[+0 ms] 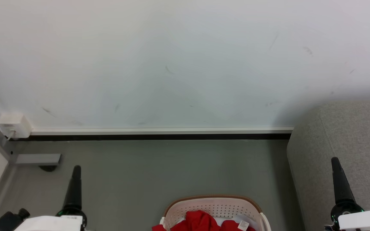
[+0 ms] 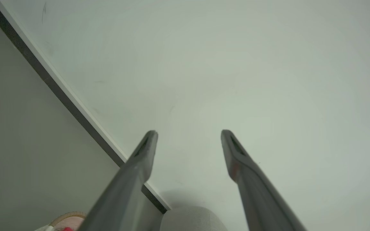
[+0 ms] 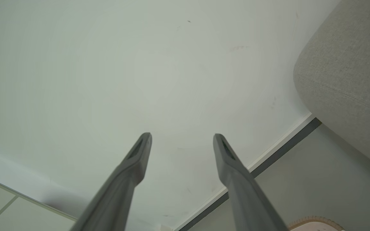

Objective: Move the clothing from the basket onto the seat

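Note:
Bright red clothing with a small white label lies in the cream basket, which has a brown rim and stands at the bottom centre of the head view. The grey fabric seat rises on the right. My left gripper points up at the lower left, well left of the basket. In its wrist view the left gripper is open and holds nothing, with the basket rim at the bottom edge. My right gripper stands in front of the seat; the right gripper is open and holds nothing, and the seat is to its right.
A pale wall with a white and black baseboard runs behind the grey floor. A white socket box and a grey bracket sit at the left corner. A dark part shows at the lower left.

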Tool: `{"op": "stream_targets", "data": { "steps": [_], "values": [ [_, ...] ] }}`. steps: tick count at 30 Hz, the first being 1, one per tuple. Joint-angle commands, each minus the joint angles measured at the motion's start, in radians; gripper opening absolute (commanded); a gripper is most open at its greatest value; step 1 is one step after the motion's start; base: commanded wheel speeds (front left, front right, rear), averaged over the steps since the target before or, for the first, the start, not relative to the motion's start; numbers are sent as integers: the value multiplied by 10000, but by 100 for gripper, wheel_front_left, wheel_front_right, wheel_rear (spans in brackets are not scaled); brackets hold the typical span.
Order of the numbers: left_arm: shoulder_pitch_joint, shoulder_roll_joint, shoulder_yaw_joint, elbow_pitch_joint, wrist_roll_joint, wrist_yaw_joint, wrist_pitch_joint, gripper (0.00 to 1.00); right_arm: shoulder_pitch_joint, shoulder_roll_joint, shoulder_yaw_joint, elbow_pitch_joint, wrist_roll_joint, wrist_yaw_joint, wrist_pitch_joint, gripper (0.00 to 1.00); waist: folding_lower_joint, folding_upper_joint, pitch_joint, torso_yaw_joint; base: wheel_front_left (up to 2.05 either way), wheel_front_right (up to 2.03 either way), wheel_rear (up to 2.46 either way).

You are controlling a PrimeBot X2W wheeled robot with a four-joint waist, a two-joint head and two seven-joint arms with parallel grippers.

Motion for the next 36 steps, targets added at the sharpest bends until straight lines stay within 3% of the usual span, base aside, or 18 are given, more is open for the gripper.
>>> {"op": "stream_targets", "data": {
  "steps": [1, 17, 36],
  "values": [
    [-66, 76, 3, -205, 410, 21, -104, 100, -166, -44, -79, -102, -462, -6, -94, 100, 0, 0, -4, -1, 0, 0, 0],
    [124, 97, -362, -253, 3731, 427, -653, 100, -205, 72, -50, 389, -4028, -8, -292, 100, 0, 0, -105, -20, 0, 0, 0],
    [251, 156, -716, -150, 6484, 677, -1195, 100, -296, 289, -112, 1041, -6584, -11, -508, 100, 0, 0, -260, -25, 0, 0, 0]
  ]
}}
